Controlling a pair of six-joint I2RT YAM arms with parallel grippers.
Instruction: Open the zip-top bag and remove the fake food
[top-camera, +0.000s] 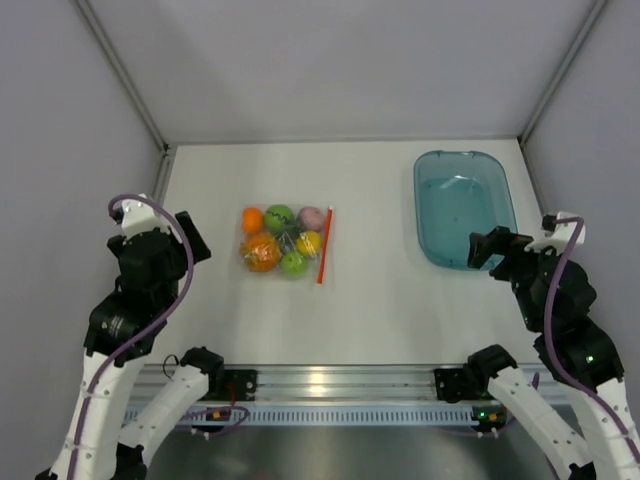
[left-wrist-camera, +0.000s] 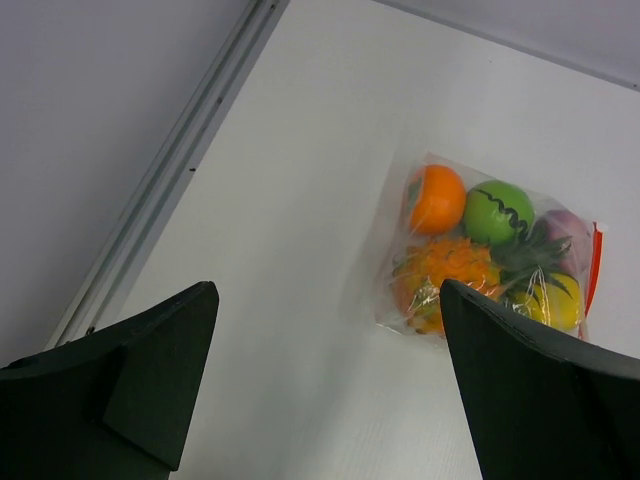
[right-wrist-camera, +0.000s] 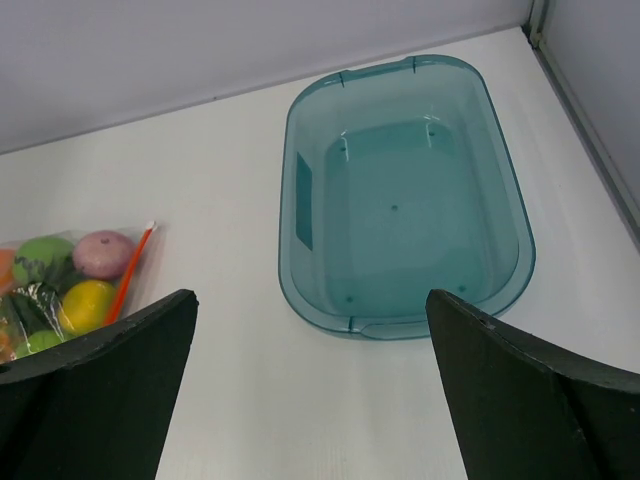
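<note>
The clear zip-top bag (top-camera: 287, 241) lies flat on the white table, its orange-red zip strip (top-camera: 324, 259) along the right edge. Inside it are the fake fruits: an orange piece (top-camera: 253, 219), a dark green one (top-camera: 279, 216), a pink ball (top-camera: 311, 217), the orange pineapple (top-camera: 262, 251), a yellow one (top-camera: 309, 242) and a light green one (top-camera: 293, 263). The bag also shows in the left wrist view (left-wrist-camera: 490, 245) and at the left edge of the right wrist view (right-wrist-camera: 70, 290). My left gripper (top-camera: 192, 238) is open and empty, left of the bag. My right gripper (top-camera: 486, 247) is open and empty, over the tub's near edge.
A translucent blue tub (top-camera: 464, 206) stands empty at the back right, also in the right wrist view (right-wrist-camera: 405, 195). Grey walls enclose the table on the left, back and right. A metal rail (top-camera: 330, 385) runs along the near edge.
</note>
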